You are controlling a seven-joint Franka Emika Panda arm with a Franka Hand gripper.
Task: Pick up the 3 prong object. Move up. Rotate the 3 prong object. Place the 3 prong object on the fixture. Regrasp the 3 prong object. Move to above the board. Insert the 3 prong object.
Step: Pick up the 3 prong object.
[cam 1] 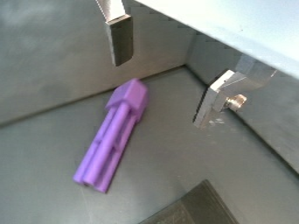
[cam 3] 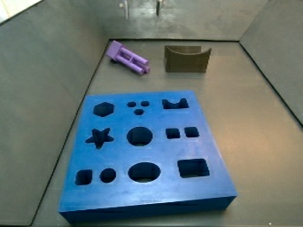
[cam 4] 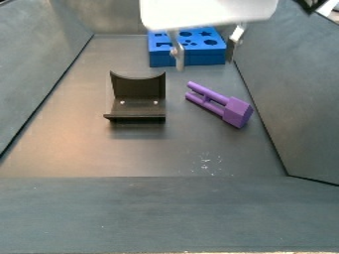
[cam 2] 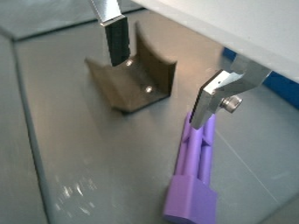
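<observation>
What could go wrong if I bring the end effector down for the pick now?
The open end effector hangs above the floor with the 3 prong object lying flat, off to one side of the fingers. Descending here could miss it or nudge it. The fixture sits close by, so a finger might clip it.

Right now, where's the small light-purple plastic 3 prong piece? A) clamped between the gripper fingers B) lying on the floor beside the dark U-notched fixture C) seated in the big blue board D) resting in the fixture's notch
B: the 3 prong object lies flat on the floor beside the fixture, under the open, empty gripper, away from the board.
</observation>
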